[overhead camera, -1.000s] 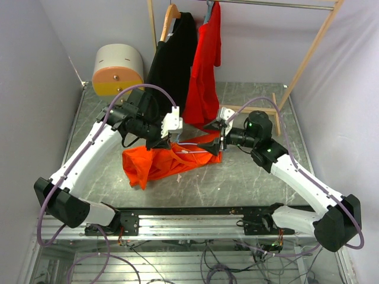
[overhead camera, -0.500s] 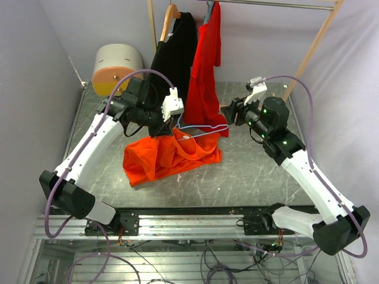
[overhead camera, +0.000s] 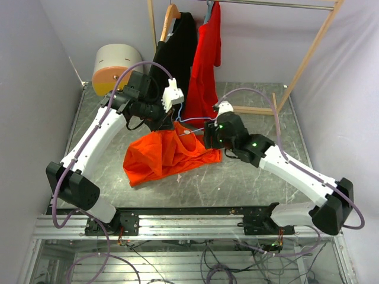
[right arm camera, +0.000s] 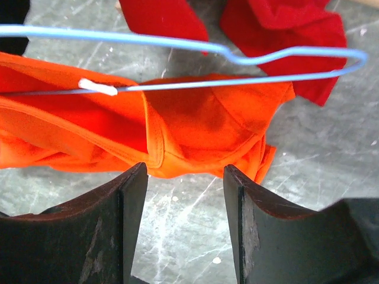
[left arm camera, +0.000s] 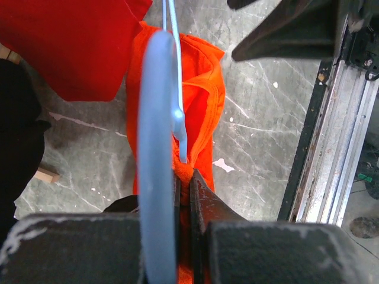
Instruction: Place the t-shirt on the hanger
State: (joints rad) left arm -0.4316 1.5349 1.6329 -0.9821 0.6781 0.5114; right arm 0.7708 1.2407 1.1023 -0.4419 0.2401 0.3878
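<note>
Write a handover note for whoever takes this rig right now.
Left gripper: jaws shut on the hanger, holding it partly inside the t-shirt. A bit of orange cloth seems pinched in too.
Right gripper: open and empty, low over the t-shirt's edge below the hanger's far end.
T-shirt: neck and left shoulder held up at the left gripper, the rest hanging down to the table.
Done: hanger grasped and its left end put into the shirt's neck.
Left: right shoulder not yet on the hanger. Likely grip the shirt's edge with the right, feed the hanger's free end in, then seat the right shoulder.

Left arm (overhead camera: 95, 139) extended forward, left fingers (left arm camera: 201, 198) pinched together; right fingers (right arm camera: 127, 231) spread apart, angled downward.
</note>
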